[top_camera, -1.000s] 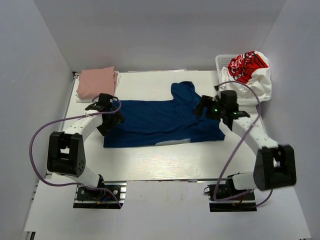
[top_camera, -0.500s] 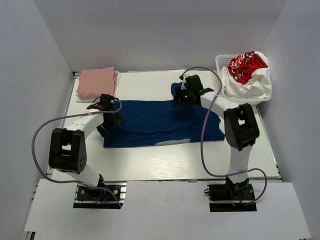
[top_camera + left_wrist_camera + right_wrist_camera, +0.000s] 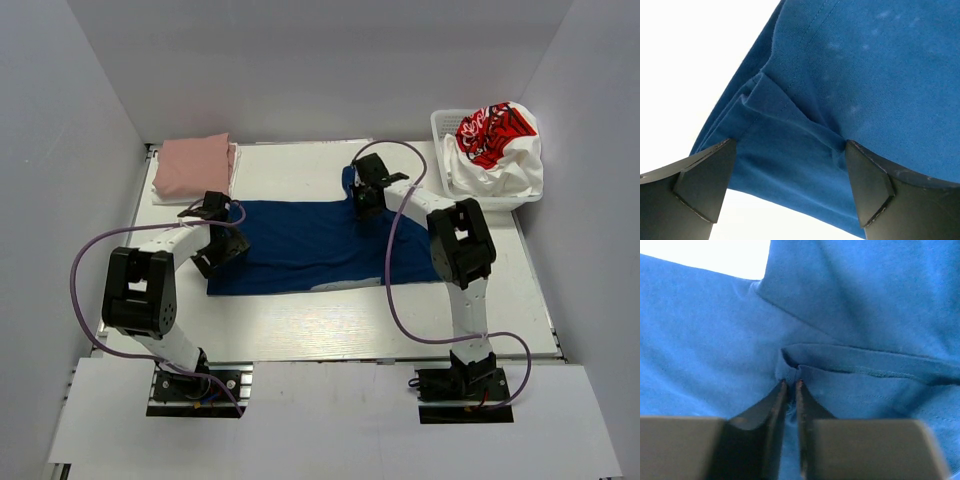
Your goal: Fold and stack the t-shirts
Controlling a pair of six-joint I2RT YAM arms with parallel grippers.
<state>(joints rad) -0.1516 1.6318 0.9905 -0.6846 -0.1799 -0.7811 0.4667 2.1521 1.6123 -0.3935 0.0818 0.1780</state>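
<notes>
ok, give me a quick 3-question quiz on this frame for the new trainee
1. True or false: the left gripper stands open at the left edge of the navy t-shirt.
2. The right gripper is: A) open in the air; B) pinched on a fold of the navy t-shirt; C) parked back at its base.
3. Which t-shirt already lies folded, and where?
Key: 1 true; 2 B; 3 the pink t-shirt, at the far left corner of the table.
</notes>
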